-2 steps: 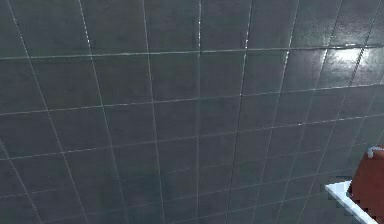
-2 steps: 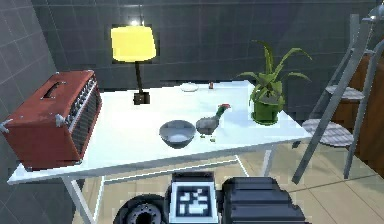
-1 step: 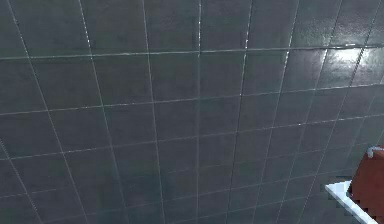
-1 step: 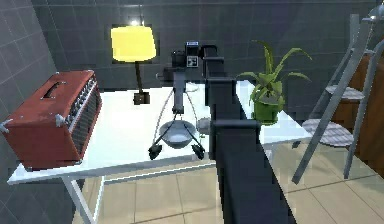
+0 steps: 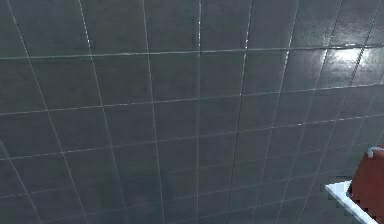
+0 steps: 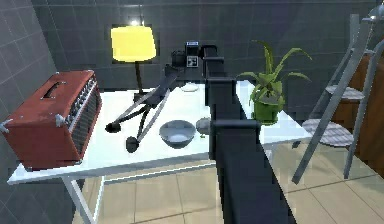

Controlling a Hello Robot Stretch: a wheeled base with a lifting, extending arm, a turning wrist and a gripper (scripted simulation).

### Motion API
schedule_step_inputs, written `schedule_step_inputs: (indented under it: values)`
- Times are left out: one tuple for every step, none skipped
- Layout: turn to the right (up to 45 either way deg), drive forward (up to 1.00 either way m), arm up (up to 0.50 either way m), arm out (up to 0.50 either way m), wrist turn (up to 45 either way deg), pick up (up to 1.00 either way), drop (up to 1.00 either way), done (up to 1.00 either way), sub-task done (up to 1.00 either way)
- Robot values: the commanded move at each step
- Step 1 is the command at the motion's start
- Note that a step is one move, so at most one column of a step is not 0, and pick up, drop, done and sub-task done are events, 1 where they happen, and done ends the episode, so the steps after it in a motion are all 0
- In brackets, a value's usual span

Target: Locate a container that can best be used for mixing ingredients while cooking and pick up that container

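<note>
counter (image 6: 190,155): white top, crossing the arm side view from left to right; one white corner also shows at the forward view's lower right.
bowl (image 6: 178,132): grey-blue, round and shallow, upright on the counter near its middle, towards the near edge. Its inside shows plain grey, paler towards the bottom.
bowl neighbours: a small grey ball (image 6: 203,125) is just to its right; the arm (image 6: 240,160) is right of that.
claw (image 6: 123,136): dark body with two thin fingers slanting down and to the left, and the tips lie left of the bowl. Only bare counter top is behind the tips, so it holds nothing. Cannot tell how wide it is set.
arm: dark square bar rising from the bottom edge, with its white marker squares (image 6: 192,55) at the far end.
green pot (image 6: 266,104): on the right far part of the counter, holding a plant (image 6: 272,68) with long arching leaves.
red case (image 6: 52,118): boxy, with a dark grille on its front, at the counter's left end.
lamp (image 6: 132,43): yellow shade on a thin stem, at the far side.
ladder (image 6: 335,100): grey, on the floor right of the counter.
wall (image 5: 180,100): dark grey tiles.
</note>
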Motion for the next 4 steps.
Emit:
schedule_step_inputs:
  values:
    - [0.0, 0.00, 0.00, 0.00, 45.0, 0.00, 0.00, 0.00, 0.00]
    - [0.0, 0.00, 0.00, 0.00, 45.0, 0.00, 0.00, 0.00, 0.00]
    - [0.0, 0.00, 0.00, 0.00, 27.0, 0.00, 0.00, 0.00, 0.00]
    - [0.0, 0.00, -0.28, 0.00, 0.0, 0.00, 0.00, 0.00, 0.00]
